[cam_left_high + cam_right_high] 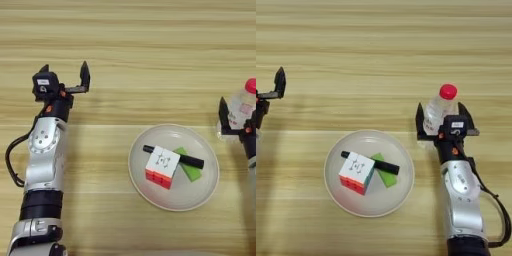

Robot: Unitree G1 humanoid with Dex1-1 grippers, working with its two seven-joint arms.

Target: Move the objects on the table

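A small clear bottle with a red cap (437, 110) stands upright on the table (150, 50), right of a pale plate (381, 197). My right gripper (442, 120) is open, with one black finger on each side of the bottle's lower half. On the plate lie a white-topped, red-sided puzzle cube (162, 166), a black marker (192, 161) and a flat green block (190, 171); the marker runs across the block and behind the cube. My left gripper (65, 75) hovers open and empty at the far left, well away from the plate.
The left forearm (44, 160) stretches from the near left edge up the table. The right forearm (461, 200) comes up from the near right edge, close beside the plate's right rim.
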